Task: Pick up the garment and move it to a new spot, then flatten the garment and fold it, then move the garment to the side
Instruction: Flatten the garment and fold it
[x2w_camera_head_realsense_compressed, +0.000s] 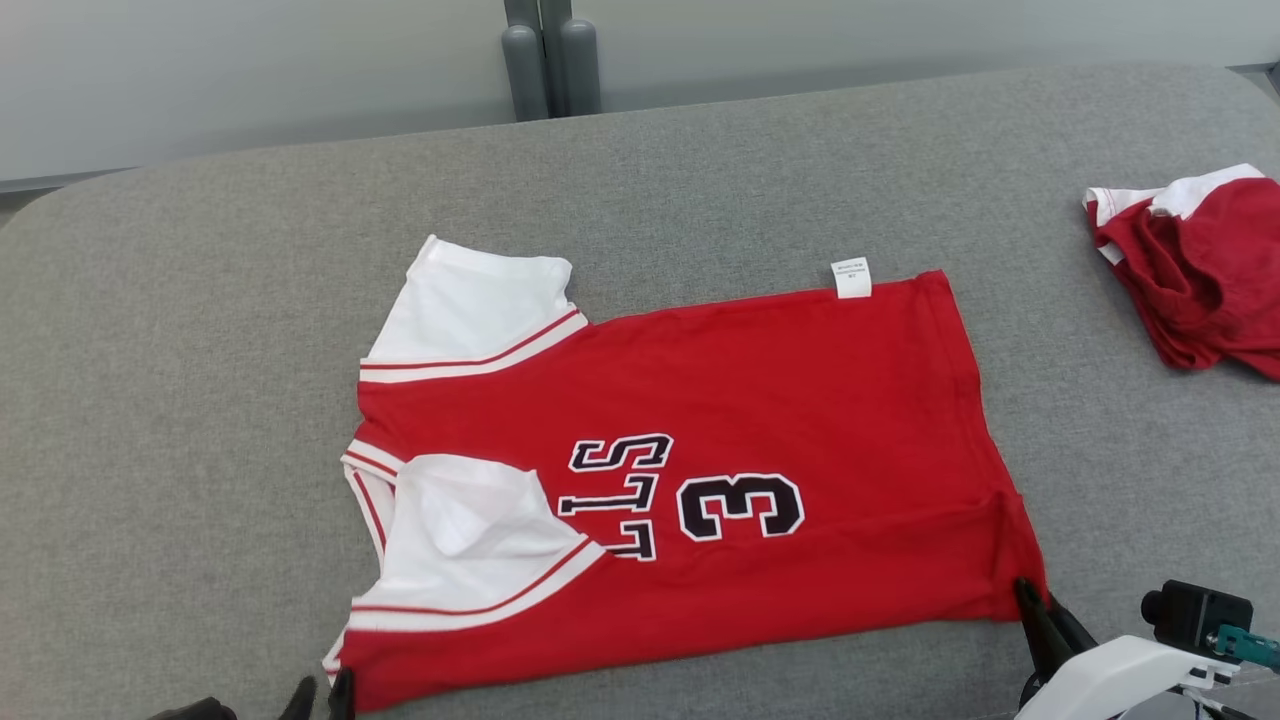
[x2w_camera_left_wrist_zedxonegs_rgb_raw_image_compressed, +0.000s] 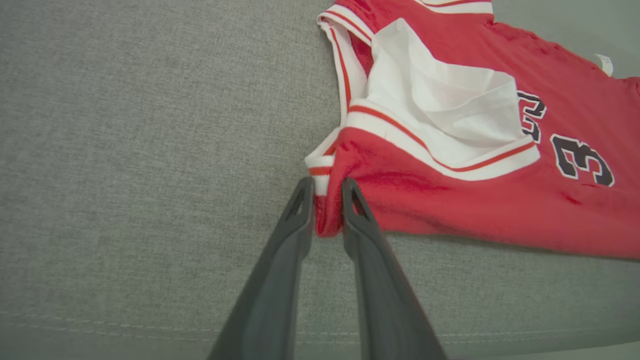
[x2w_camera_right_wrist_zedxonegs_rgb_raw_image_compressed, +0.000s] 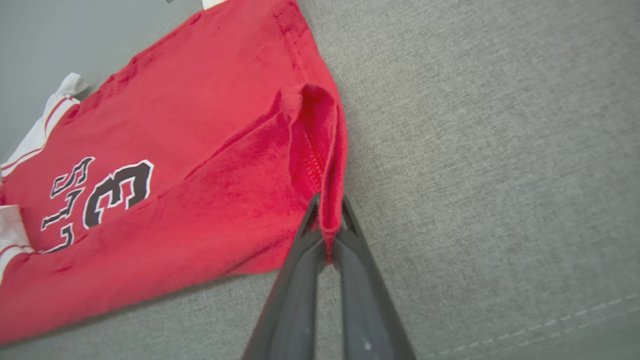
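Note:
The garment (x2w_camera_head_realsense_compressed: 700, 400) is a red jersey with white sleeves and a black "3", lying flat on the grey padded table (x2w_camera_head_realsense_compressed: 200, 400), collar end to the left. At its near left corner, my left gripper (x2w_camera_left_wrist_zedxonegs_rgb_raw_image_compressed: 327, 187) has its fingers parted, with the shoulder corner of the garment (x2w_camera_left_wrist_zedxonegs_rgb_raw_image_compressed: 450, 200) lying loosely between them; the same gripper (x2w_camera_head_realsense_compressed: 325, 695) sits at the bottom edge of the head view. My right gripper (x2w_camera_right_wrist_zedxonegs_rgb_raw_image_compressed: 327, 210) is shut on the near hem corner of the garment (x2w_camera_right_wrist_zedxonegs_rgb_raw_image_compressed: 200, 150), which puckers upward there. That gripper (x2w_camera_head_realsense_compressed: 1030, 600) is at the jersey's lower right corner.
A second red and white garment (x2w_camera_head_realsense_compressed: 1200, 270) lies crumpled at the table's right edge. Two grey posts (x2w_camera_head_realsense_compressed: 550, 60) stand behind the table against a pale wall. The table's front seam (x2w_camera_left_wrist_zedxonegs_rgb_raw_image_compressed: 150, 325) runs close behind my left gripper.

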